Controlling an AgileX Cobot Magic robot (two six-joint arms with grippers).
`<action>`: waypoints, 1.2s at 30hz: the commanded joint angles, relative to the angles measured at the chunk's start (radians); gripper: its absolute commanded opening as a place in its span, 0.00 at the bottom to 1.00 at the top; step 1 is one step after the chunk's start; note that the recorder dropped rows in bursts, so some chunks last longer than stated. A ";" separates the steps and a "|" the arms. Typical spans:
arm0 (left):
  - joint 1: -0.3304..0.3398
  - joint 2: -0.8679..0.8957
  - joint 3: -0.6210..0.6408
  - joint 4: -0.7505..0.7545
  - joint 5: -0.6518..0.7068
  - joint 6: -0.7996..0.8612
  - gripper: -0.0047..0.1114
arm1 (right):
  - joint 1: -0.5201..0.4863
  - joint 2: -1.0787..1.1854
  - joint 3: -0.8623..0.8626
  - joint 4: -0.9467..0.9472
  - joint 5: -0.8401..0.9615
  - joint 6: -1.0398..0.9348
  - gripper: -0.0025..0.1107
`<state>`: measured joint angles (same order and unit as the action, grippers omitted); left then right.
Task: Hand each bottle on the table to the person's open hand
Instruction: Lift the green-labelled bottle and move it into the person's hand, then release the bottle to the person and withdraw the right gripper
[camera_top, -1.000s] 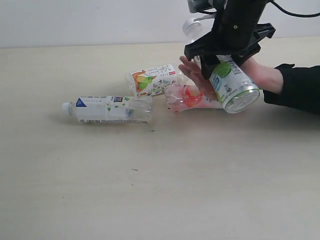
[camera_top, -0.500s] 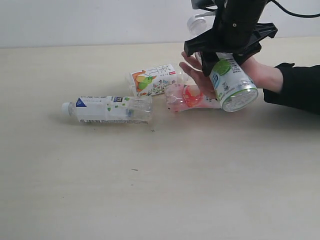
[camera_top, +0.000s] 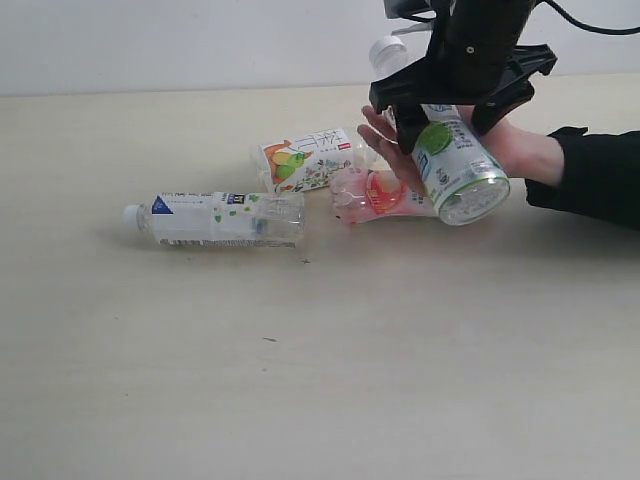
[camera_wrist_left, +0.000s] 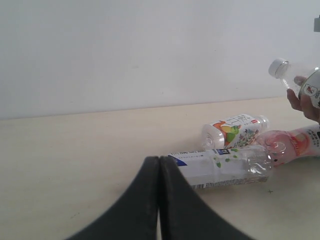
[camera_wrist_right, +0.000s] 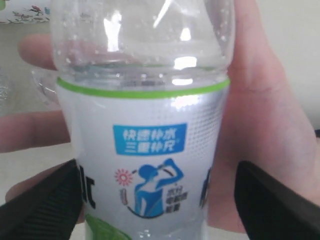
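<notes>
The green-apple bottle lies tilted in the person's open hand, white cap up at the back. My right gripper straddles it with the jaws open; one finger is still against the label and the other stands clear of it. Three bottles lie on the table: white-blue, orange-green and pink-peach. My left gripper is shut on nothing, high over the table short of the white-blue bottle.
The person's black-sleeved forearm reaches in from the right edge. A white wall rises behind the table's far edge.
My right gripper's jaws have spread wider around the green-apple bottle. The bottle has settled slightly into the person's hand. The other bottles have not moved.
</notes>
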<state>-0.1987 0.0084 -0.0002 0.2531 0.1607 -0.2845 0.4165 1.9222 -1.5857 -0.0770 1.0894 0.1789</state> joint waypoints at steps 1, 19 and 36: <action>0.000 -0.003 0.000 0.000 -0.005 -0.007 0.04 | -0.004 -0.001 -0.007 -0.010 -0.007 -0.018 0.76; 0.000 -0.003 0.000 0.000 -0.005 -0.007 0.04 | -0.004 -0.107 -0.007 -0.043 -0.038 -0.100 0.80; 0.000 -0.003 0.000 0.000 -0.005 -0.007 0.04 | -0.004 -0.670 0.305 -0.115 -0.095 -0.179 0.03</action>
<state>-0.1987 0.0084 -0.0002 0.2531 0.1607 -0.2845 0.4165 1.3499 -1.3710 -0.1808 1.0176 0.0206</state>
